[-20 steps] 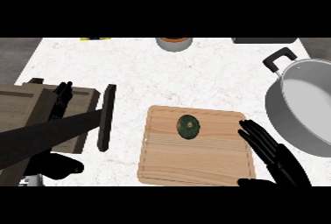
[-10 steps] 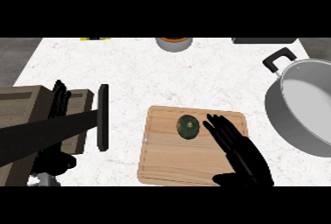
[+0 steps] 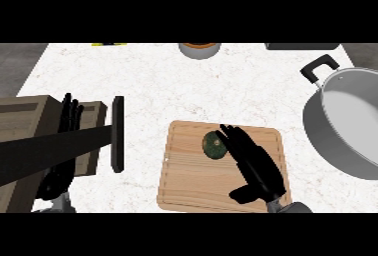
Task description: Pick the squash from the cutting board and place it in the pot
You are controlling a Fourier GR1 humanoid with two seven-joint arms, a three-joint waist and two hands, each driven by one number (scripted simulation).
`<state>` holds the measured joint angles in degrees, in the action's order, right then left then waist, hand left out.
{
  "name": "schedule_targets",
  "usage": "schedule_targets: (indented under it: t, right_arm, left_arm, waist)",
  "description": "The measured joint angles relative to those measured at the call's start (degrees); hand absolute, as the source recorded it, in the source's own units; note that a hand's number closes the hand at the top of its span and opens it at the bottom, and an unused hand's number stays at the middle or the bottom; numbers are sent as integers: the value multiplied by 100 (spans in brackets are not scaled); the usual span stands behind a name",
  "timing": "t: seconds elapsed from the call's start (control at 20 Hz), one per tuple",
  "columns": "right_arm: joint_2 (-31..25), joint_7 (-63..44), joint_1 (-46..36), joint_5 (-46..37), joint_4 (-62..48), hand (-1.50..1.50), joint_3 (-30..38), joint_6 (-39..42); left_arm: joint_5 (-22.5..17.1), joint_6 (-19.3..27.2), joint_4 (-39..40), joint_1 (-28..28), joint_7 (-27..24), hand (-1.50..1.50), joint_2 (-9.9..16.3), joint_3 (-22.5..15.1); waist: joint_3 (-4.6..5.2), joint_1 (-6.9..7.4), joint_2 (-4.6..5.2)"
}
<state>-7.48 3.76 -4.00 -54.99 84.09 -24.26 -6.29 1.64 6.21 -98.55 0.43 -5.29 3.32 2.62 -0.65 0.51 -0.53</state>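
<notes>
A small, round, dark green squash is shown lying near the top edge of a light wooden cutting board, touched but not yet grasped by the outstretched black right hand, with the large grey metal pot unfilled.

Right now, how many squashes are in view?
1. The squash lies on the cutting board, just left of the right hand's fingertips. None shows in the pot.

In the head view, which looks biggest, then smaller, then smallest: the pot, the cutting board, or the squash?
1. Cutting board and pot: too alike to rank, and the pot is partly cut off by the edge.
2. Squash, clearly smallest.
</notes>
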Motion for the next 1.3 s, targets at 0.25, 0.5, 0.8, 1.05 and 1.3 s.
schedule_targets:
  t: [0.25, 0.5, 0.8, 1.05, 1.3]
  right_arm:
    - [113, -18, -214, -75, -254, -150, 116, 17]
    - [349, 21, -459, -229, -796, -150, 204, -222]
    - [431, 193, -593, -356, -996, 150, 257, -389]
    - [544, 479, -782, -553, -1319, 150, 267, -1112]
    - [612, 712, -954, -627, -1610, 150, 365, -1543]
  left_arm:
    - [-97, -64, 358, -85, -149, 0, -9, 39]
    - [-63, -6, 333, -50, -150, 0, 0, -10]
    - [-2, 95, 318, -74, 0, 0, 13, -28]
    - [-68, 14, 329, -71, 18, 0, 39, -38]
    - [-60, 28, 476, -233, 47, 0, 48, 36]
  waist:
    - [15, -19, 12]
    - [26, -11, -6]
    - [66, -20, -29]
    - [64, -20, -36]
    - [55, -29, -39]
